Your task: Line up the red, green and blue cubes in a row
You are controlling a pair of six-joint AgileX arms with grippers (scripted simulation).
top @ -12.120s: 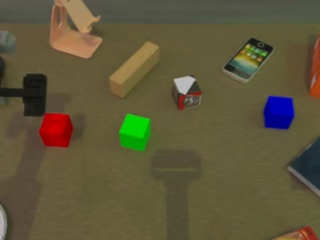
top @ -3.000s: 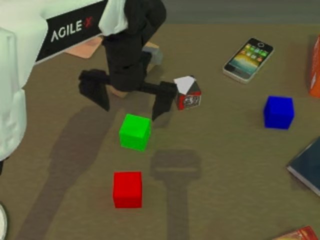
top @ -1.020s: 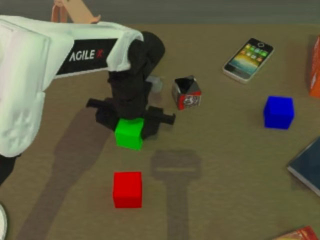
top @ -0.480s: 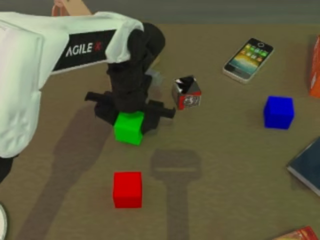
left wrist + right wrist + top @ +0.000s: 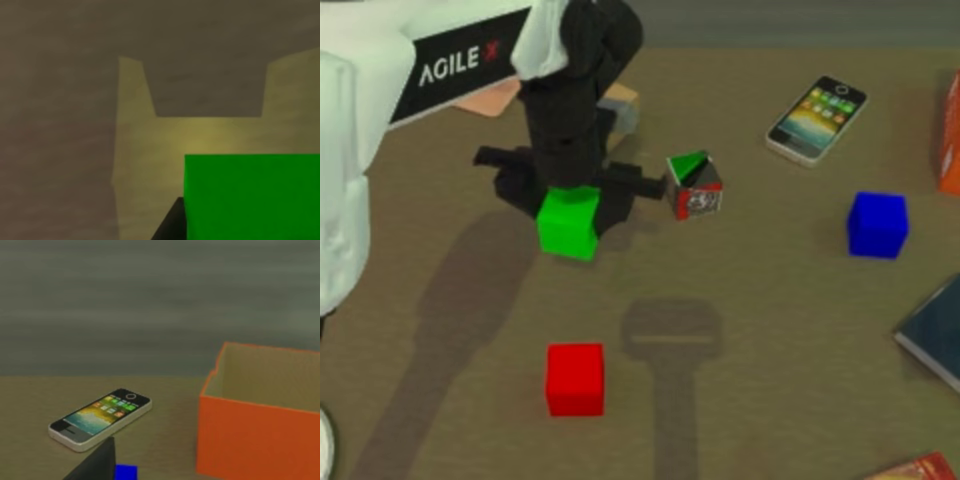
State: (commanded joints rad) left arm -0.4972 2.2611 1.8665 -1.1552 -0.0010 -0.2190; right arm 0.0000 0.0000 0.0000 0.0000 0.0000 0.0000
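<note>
Top view shows the left gripper (image 5: 567,200) pinching the green cube (image 5: 568,222), its black fingers pressed against the cube's two flanks. The cube sits left of the table's centre, and its shadow appears offset on the brown table (image 5: 770,330), so it is probably lifted clear of the surface, though the height is hard to judge from above. The white left arm (image 5: 380,90), lettered AGILEX, reaches in from the ten o'clock corner.

From the green cube, the red cube (image 5: 575,378) rests well apart at six o'clock, alone on the table. The blue cube (image 5: 877,224) lies far off at three o'clock, near the right side. A small red, black and white patterned box (image 5: 694,186) stands close by at about two o'clock, just beyond the tip of the gripper's crossbar. A tan wooden block (image 5: 620,105) peeks out from behind the arm at one o'clock. A smartphone (image 5: 816,119) lies face up toward the far right.

Left wrist view is filled low down by the green cube (image 5: 252,197), with a dark finger (image 5: 172,225) at its edge and the gripper's shadow on the table beyond.

Right wrist view shows the smartphone (image 5: 100,422), an open orange box (image 5: 260,432), a sliver of the blue cube (image 5: 125,473) and one dark finger; whether the right gripper is spread cannot be told.
</note>
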